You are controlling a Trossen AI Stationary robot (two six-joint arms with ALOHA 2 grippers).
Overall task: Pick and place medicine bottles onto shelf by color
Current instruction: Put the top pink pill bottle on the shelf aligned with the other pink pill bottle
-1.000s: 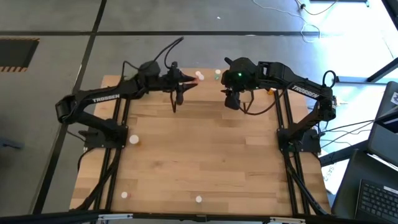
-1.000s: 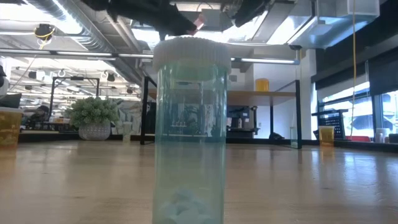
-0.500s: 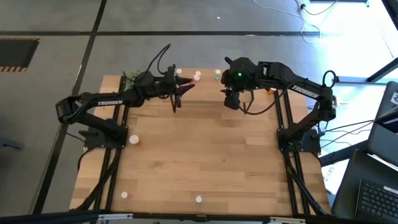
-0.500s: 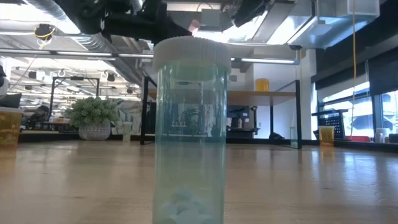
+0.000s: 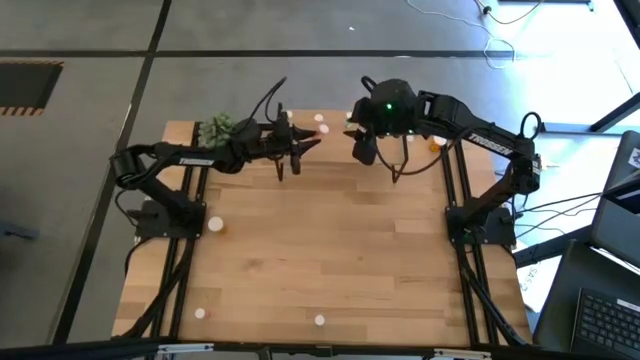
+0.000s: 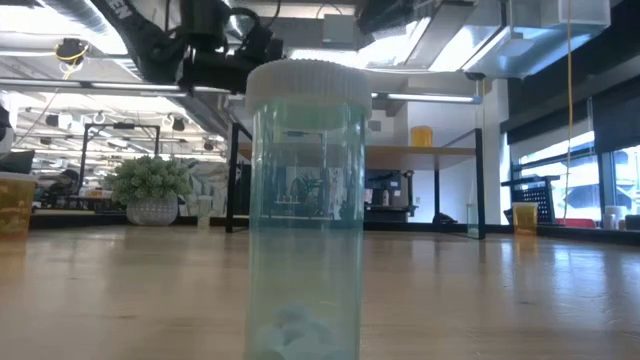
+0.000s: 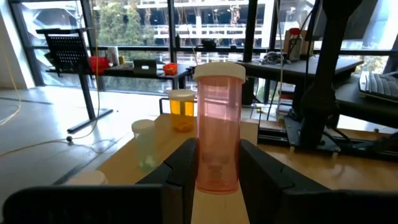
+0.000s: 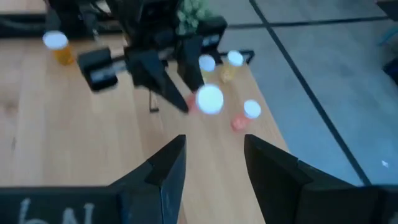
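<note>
Left wrist view showed the left gripper (image 7: 217,163) with its jaws closed on a pink bottle (image 7: 218,127), upright, translucent, with a pale cap and a little something at its bottom. The grip sat low on the bottle, so I judged it could tip or slip out if the arm swung fast, and it could knock the yellowish bottle (image 7: 181,109) and the pale one (image 7: 145,144) standing just beyond it. In the high view the left gripper (image 5: 297,147) hung over the far edge of the desk (image 5: 330,260), near the loose bottles (image 5: 320,122) there. The right gripper (image 5: 362,147) was close by, jaws part open and empty in its own wrist view (image 8: 211,163); the two arms could clash. A clear bluish bottle (image 6: 305,205) stood at the near edge. I could not make out the shelf from above.
</note>
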